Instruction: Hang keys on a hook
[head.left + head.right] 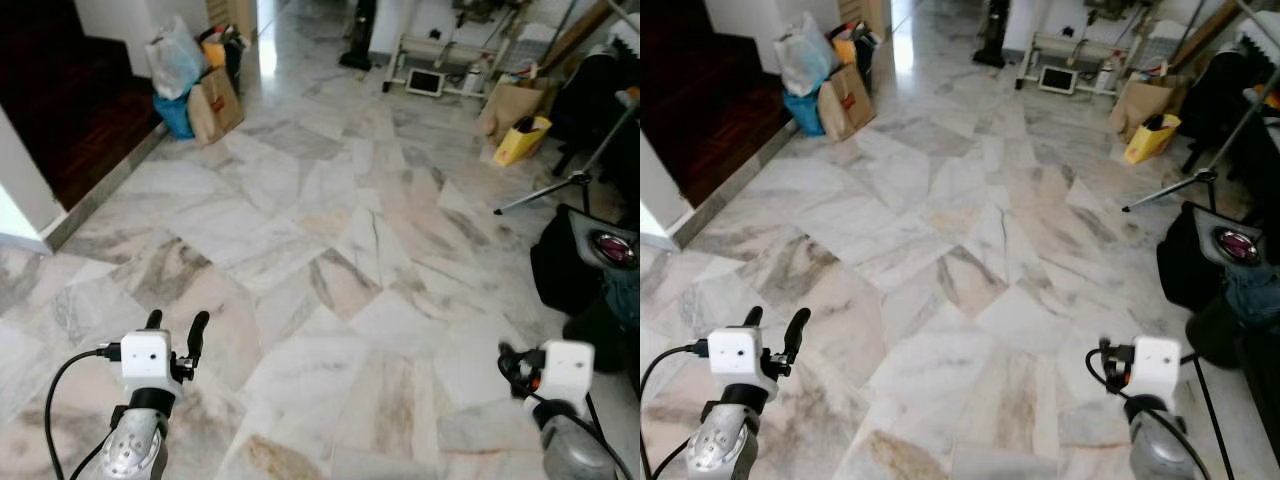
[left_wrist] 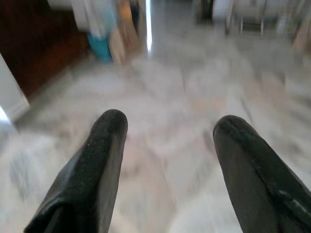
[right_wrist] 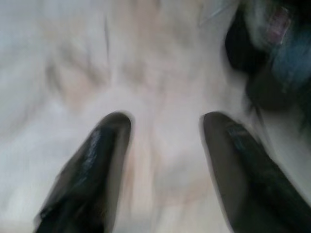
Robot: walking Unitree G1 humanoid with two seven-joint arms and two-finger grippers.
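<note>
Left end effector (image 2: 167,131) parted — marble floor (image 1: 330,210) below.

The right gripper (image 3: 165,128) points down at a pale marble floor (image 3: 146,63), heavily blurred. Its two black fingers (image 3: 92,165) stand wide apart with nothing between them, only veined stone showing in the gap. Beyond the far finger lies a dark bag-like mass (image 3: 262,63), beside a smear of blue cloth (image 3: 291,53), both too blurred to make out.
</note>
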